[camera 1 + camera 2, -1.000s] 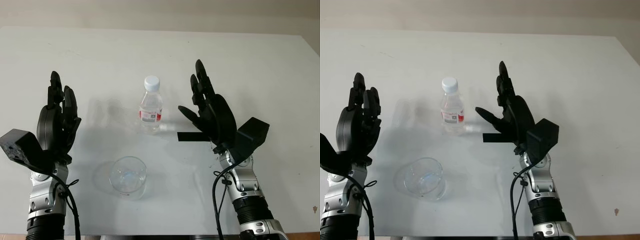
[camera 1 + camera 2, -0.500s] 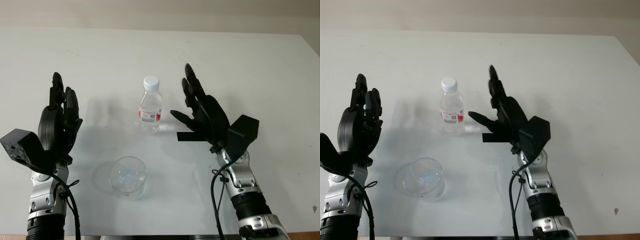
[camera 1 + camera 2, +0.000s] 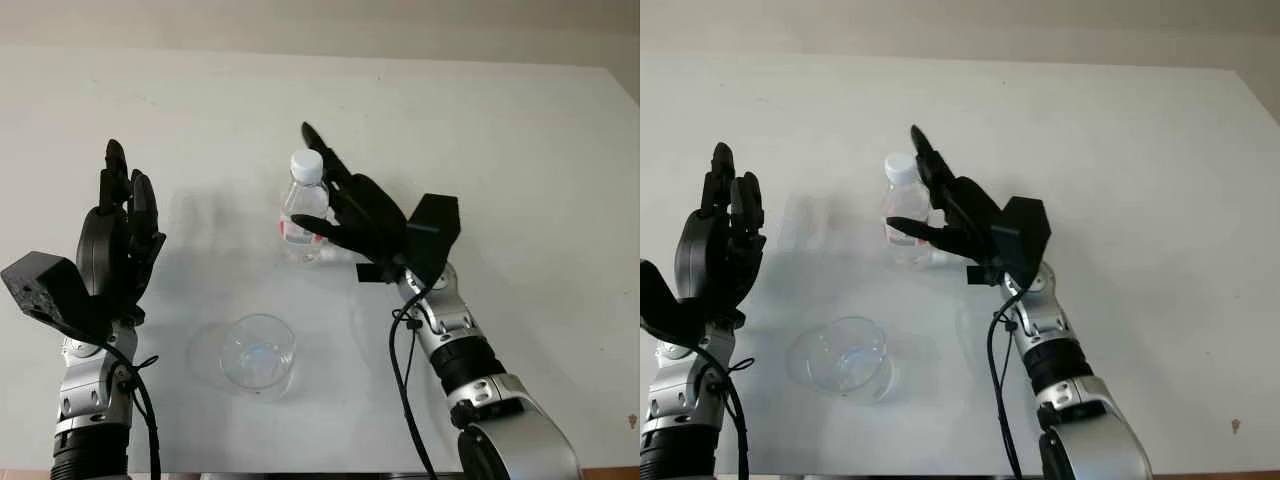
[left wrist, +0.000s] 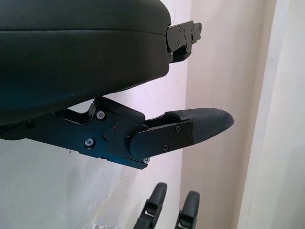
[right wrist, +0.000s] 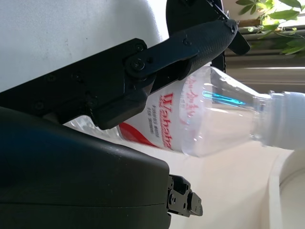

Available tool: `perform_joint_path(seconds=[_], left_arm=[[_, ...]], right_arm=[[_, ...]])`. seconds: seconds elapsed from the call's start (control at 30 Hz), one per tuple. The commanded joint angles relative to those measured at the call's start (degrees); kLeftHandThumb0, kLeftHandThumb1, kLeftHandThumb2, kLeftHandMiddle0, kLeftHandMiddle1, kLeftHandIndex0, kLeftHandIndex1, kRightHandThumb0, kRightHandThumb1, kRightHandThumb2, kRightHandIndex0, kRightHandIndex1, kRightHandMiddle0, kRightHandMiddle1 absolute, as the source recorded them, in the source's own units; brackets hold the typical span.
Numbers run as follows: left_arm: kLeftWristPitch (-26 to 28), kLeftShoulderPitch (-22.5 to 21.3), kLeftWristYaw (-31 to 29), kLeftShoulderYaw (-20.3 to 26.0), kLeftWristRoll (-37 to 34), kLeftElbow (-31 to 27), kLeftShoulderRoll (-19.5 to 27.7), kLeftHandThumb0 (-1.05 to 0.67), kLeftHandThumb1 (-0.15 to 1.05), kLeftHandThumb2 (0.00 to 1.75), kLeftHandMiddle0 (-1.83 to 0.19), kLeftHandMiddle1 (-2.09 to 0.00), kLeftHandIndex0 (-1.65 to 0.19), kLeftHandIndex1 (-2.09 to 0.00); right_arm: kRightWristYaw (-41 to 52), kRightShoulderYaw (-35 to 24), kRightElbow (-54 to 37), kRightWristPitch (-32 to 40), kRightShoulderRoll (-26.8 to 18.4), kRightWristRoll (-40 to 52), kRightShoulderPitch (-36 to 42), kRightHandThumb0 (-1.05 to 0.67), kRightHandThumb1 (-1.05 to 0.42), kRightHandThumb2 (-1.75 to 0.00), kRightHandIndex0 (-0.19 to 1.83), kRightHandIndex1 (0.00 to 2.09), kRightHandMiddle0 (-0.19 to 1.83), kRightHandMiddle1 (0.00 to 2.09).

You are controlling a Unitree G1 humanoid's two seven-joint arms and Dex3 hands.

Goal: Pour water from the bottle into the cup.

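Right hand [image 3: 345, 205], open, around the upright bottle [image 3: 301, 215], fingers [image 3: 318, 150] passing behind its cap and thumb before its label; whether they touch the bottle cannot be told; bare table [image 3: 500, 140] beyond the fingertips and to the hand's outer side; cup [image 3: 257, 354] standing nearer the robot than the hand, apart from the bottle, with bare surface between them; left hand [image 3: 118, 240], open, raised well to the far side of the cup, a clear strip of table between it and the bottle.
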Motion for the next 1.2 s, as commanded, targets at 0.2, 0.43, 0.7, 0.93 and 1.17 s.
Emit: perform_joint_path(seconds=[0.2,0.43,0.7,0.93,1.17], left_arm=[[-0.3,-0.1,0.2,-0.2,0.5,-0.6,0.3,-0.70,1.05,0.60,0.19,-0.02,0.19,0.00],[-1.8,-0.6,-0.3,-0.4,-0.1,0.3,-0.7,-0.68,1.05,0.59,0.19,0.00,0.19,0.00],[-1.5,0.0,0.3,-0.5,0.0,-0.6,-1.0,-0.69,1.05,0.57,0.19,-0.02,0.19,0.00],[-1.6,0.4,0.6,-0.4,0.1,-1.0,-1.0,-0.69,1.05,0.57,0.19,-0.01,0.19,0.00],[-1.9,0.6,0.8,-0.4,0.3,-0.9,-1.1,-0.70,1.05,0.57,0.19,-0.01,0.19,0.00]], right_arm=[[5.4,-0.6,4.3,-1.5,0.5,1.4,-2.5,-0.97,-0.94,-0.05,-0.19,0.00,-0.19,0.00],[11.1,-2.1,4.2,1.0,0.7,4.9,-2.5,-0.83,-0.90,-0.04,-0.19,0.00,-0.19,0.00],[16.6,-3.1,4.2,10.5,0.3,8.5,-4.6,-0.41,-0.89,-0.05,0.05,0.42,0.00,0.51],[21.0,-2.3,3.4,11.9,-0.5,7.8,-5.6,-0.38,-0.87,-0.05,0.00,1.52,-0.10,1.66],[24.3,-2.1,3.6,10.3,-0.6,7.5,-6.0,-0.45,-0.84,-0.05,0.16,1.86,0.13,1.89]])
